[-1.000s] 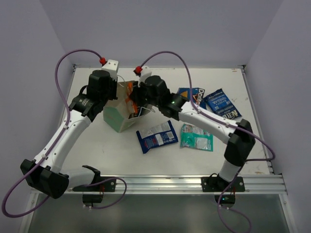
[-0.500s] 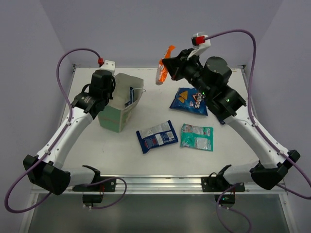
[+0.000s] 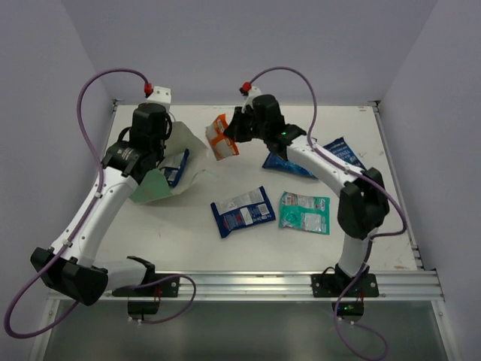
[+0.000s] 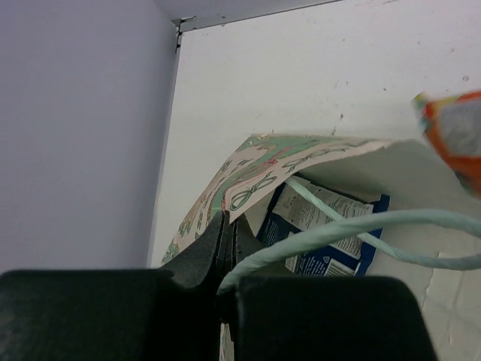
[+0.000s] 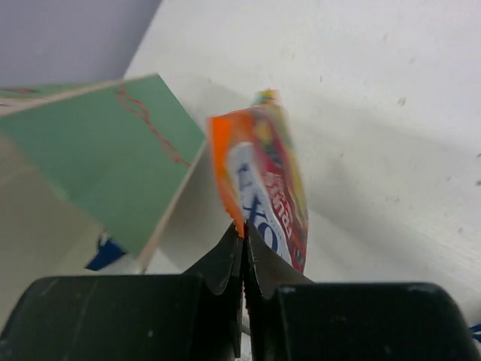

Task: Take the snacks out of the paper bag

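Top external view: both arms reach to the far left of the table (image 3: 180, 244), where the paper bag (image 3: 154, 184) is held up by its rim.
Left wrist view shows a blue-and-white packet (image 4: 325, 235) inside the bag, whose rim the left gripper (image 4: 227, 226) pinches tightly. Right wrist view shows the right gripper (image 5: 243, 234) clamped on a corner of the orange packet (image 5: 267, 197), just right of the bag's mouth.

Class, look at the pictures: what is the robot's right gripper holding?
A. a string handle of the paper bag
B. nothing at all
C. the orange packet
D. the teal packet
C: the right gripper is shut on an edge of the orange packet, beside the paper bag.
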Robot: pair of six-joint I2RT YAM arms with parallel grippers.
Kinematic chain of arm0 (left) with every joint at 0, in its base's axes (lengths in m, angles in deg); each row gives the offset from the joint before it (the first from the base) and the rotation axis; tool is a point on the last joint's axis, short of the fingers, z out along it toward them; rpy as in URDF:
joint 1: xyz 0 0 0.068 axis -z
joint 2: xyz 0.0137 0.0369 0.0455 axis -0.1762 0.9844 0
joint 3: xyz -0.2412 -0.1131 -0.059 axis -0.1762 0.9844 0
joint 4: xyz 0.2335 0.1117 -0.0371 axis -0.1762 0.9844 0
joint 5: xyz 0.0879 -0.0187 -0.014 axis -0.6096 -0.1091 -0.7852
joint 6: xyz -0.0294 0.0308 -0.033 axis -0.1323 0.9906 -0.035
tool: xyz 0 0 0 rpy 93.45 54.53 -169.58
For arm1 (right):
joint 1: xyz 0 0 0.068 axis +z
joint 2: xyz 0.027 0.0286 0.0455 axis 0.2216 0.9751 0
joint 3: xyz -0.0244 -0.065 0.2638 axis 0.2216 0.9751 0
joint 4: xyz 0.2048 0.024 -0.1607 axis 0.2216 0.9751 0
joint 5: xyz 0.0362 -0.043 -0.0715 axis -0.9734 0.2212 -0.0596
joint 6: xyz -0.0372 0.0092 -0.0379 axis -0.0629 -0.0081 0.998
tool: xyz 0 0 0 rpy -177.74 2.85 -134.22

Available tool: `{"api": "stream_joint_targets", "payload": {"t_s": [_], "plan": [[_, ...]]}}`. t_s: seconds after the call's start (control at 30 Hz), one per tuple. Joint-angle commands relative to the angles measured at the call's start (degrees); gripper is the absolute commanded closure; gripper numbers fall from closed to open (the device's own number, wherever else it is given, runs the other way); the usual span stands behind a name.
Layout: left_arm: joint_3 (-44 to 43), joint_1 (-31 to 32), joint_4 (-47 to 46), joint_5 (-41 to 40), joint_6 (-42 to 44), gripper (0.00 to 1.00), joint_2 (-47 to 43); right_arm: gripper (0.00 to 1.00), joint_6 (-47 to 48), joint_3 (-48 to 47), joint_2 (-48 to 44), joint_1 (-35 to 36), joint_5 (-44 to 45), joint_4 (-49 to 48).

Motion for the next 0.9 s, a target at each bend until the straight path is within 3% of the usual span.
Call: {"api": "stream_joint_targets", "payload": {"t_s": [0.0, 0.07, 0.1, 0.23, 0.33, 0.6, 0.87], "plan": [[-1.14, -0.38, -2.45, -0.35, 3.66, 1.00, -2.18, 0.96, -4.34, -0.69, 2.57, 0.35, -9.37, -7.42], [0.70, -0.38, -2.80, 1.67, 4.19, 1.00, -2.70, 0.84, -4.43, 3.16, 3.90, 0.18, -7.00, -7.33], [1.32, -0.38, -2.89, 2.98, 4.37, 1.00, -2.88, 0.64, -4.43, 4.41, 3.99, -0.26, -4.12, -7.07], [4.40, -0.38, -2.80, 4.75, 4.02, 1.00, -2.97, 0.26, -4.17, 7.58, 0.84, -1.32, 5.97, 1.86], [5.98, -0.29, -2.80, 5.90, 2.96, 1.00, -3.06, 0.12, -3.38, 6.10, -2.50, -1.06, 13.37, 8.46], [6.87, -0.29, -2.98, 10.02, -0.03, 1.00, -2.27, 0.10, -3.29, -3.39, -10.07, 8.24, 18.59, 13.15], [6.25, -0.21, -3.24, 11.61, -3.10, 1.00, -2.44, 0.19, -7.68, -14.36, -3.67, 13.62, 14.37, 12.09]]}}
